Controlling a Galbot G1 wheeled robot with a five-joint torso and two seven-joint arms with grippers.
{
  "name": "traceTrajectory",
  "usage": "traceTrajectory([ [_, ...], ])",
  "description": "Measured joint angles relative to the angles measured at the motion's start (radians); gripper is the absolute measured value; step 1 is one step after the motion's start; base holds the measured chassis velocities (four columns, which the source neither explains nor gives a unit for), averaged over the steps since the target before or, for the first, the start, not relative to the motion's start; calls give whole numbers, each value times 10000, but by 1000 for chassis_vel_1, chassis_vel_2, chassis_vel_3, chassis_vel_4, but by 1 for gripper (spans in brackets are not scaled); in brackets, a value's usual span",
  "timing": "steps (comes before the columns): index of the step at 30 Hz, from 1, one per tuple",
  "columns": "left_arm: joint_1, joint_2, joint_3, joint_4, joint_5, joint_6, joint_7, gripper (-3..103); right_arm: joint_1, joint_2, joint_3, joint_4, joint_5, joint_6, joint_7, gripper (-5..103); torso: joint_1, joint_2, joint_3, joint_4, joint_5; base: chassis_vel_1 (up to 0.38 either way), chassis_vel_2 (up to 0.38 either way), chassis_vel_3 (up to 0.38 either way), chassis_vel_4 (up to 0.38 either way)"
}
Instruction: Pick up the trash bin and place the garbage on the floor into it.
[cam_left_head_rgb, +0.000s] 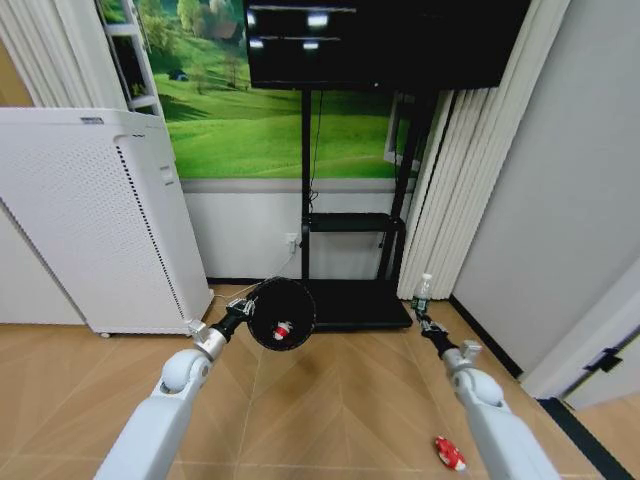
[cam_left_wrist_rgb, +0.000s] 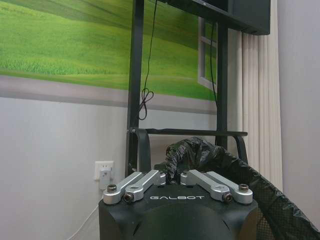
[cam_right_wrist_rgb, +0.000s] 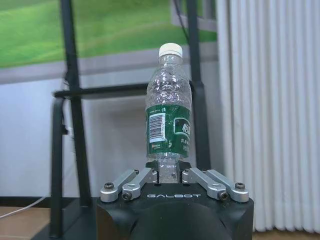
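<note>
Your left gripper (cam_left_head_rgb: 247, 308) is pinched on the rim of the trash bin (cam_left_head_rgb: 283, 312), holding it off the floor (cam_left_head_rgb: 330, 390) and tipped so the round mouth faces your head camera. Inside the bin you can see one red-and-white wrapper (cam_left_head_rgb: 283, 329) lying against the black liner. In the left wrist view the left gripper (cam_left_wrist_rgb: 172, 176) is pressed together on the crinkled black liner at the bin's rim, with the mesh wall of the bin (cam_left_wrist_rgb: 280, 210) running off to one side.

Your right gripper (cam_left_head_rgb: 424, 322) is pinching the clear bottle (cam_left_head_rgb: 423, 290) at its lower end, bottle upright, white cap on top, green label round the middle. In the right wrist view the gripper (cam_right_wrist_rgb: 169, 172) has its fingers closed on the bottle (cam_right_wrist_rgb: 169, 125) below the label; the bottle looks empty. It's held up near the right end of the black TV stand (cam_left_head_rgb: 350, 300), close to the white curtain (cam_left_head_rgb: 450, 190), well apart from the bin to its left.

A red packet (cam_left_head_rgb: 450, 454) lies on the wood floor, near side, right of centre, just beside your right forearm, not in the bin.

White perforated appliance (cam_left_head_rgb: 90, 230) stands far left, just left of the bin
</note>
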Motion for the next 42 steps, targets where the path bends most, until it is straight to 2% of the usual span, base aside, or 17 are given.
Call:
traceTrajectory([
  [2,-1,3,-3,5,1,0,8,7,-28,-60,4,31,52,0,-62,17,0,0,0,0,0,0,0,0,0],
  [4,1,39,-21,96,0,-8,75,7,-437,-769,136,350,761,98,-938,17,0,0,0,3,1,0,0,0,0],
  [5,1,39,-21,96,0,-8,75,7,-437,-769,136,350,761,98,-938,17,0,0,0,3,1,0,0,0,0],
  [7,1,55,-21,183,30,-42,120,7,-916,-1200,276,666,1201,301,-1530,17,0,0,0,1,0,0,0,0,0],
  [9,1,61,-5,203,45,-50,127,7,-1075,-1304,309,783,1315,371,-1651,17,0,0,0,-1,-1,0,0,0,0],
  [11,-95,109,300,222,57,-45,104,7,-2041,-1671,334,1805,1751,804,-2180,17,-1,0,0,-1,-1,0,0,0,0],
  [14,-224,161,549,222,62,-6,-2,7,-2400,-1707,189,2435,1647,961,-2338,17,0,0,0,1,1,0,0,0,0],
  [19,-424,192,830,316,86,27,-141,7,-2688,-1693,-1,3445,1293,952,-2311,17,0,0,0,2,-2,0,0,0,0],
  [25,-1185,-114,1555,687,214,16,-309,7,-2387,-1561,-701,4893,430,382,-1736,17,0,0,0,3,-1,0,0,0,0],
  [30,-1510,-540,1883,959,367,-67,-320,7,-2171,-1560,-1227,5443,94,39,-1435,17,1,0,1,1,-1,0,0,0,0],
  [42,-1715,-1150,2363,1224,581,-222,-333,7,-2090,-1350,-2323,6231,-850,-169,-1137,17,1,-1,1,1,-1,0,0,0,0],
])
